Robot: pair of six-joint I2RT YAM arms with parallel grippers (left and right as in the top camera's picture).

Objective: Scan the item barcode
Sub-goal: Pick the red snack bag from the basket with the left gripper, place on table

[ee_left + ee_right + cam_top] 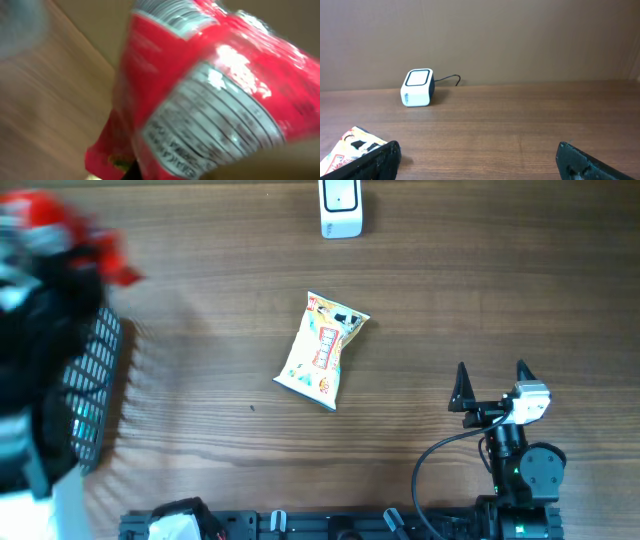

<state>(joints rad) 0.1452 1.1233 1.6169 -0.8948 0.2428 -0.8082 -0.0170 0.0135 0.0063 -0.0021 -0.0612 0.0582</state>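
Red glossy packet (210,90) | white printed label panel (210,127) | crinkled | blurred

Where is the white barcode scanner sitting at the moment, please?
In the overhead view the white scanner stands at the top of the frame, near the middle, beyond the yellow snack packet; the right wrist view shows it left of centre.

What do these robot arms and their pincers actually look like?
The right arm is black with rounded joints, a white block at the wrist and a black cable looping off it. The right gripper has two black pointed fingers. The left arm is a black and white blur.
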